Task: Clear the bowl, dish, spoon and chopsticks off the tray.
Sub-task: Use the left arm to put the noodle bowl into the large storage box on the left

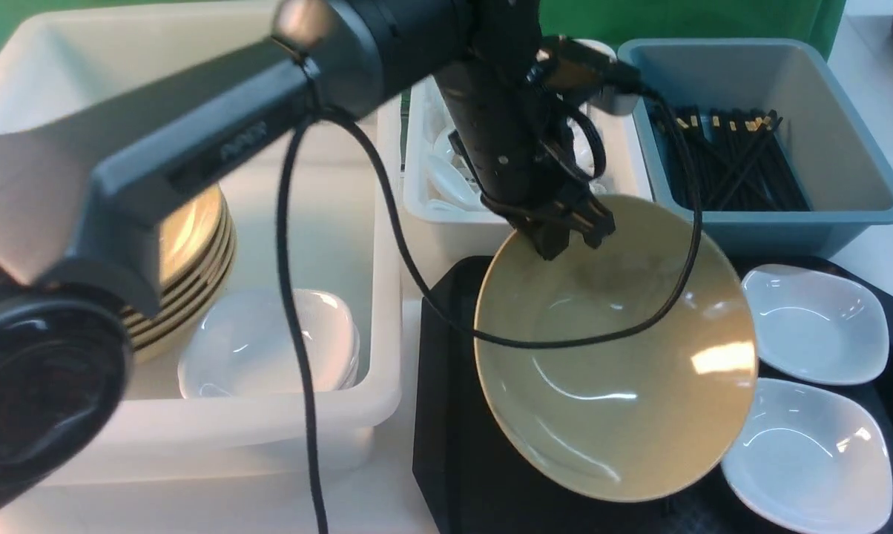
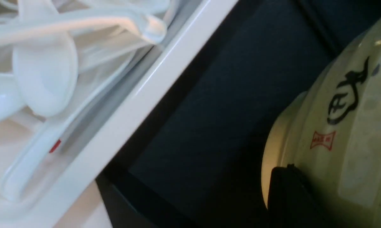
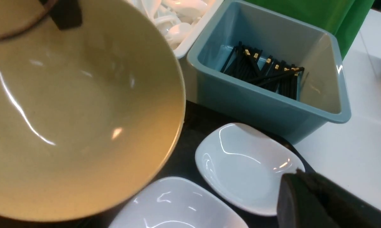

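Left arm [image 1: 194, 148] reaching across, left gripper [image 1: 565, 231] pinching bowl [image 1: 617, 371] rim (tilted above tray [image 1: 454, 460]); right gripper [image 3: 307, 202] unclear.

The bowl [image 1: 617, 356] hides the middle of the tray [image 1: 454, 445], and the picture's bottom edge cuts off its near side. Of the right gripper [image 3: 304, 202] you see one dark finger only, so you cannot tell its opening. The left arm [image 1: 157, 148] hides half the stacked bowls [image 1: 194, 252]. The chopsticks [image 1: 736, 159] are too small to count.
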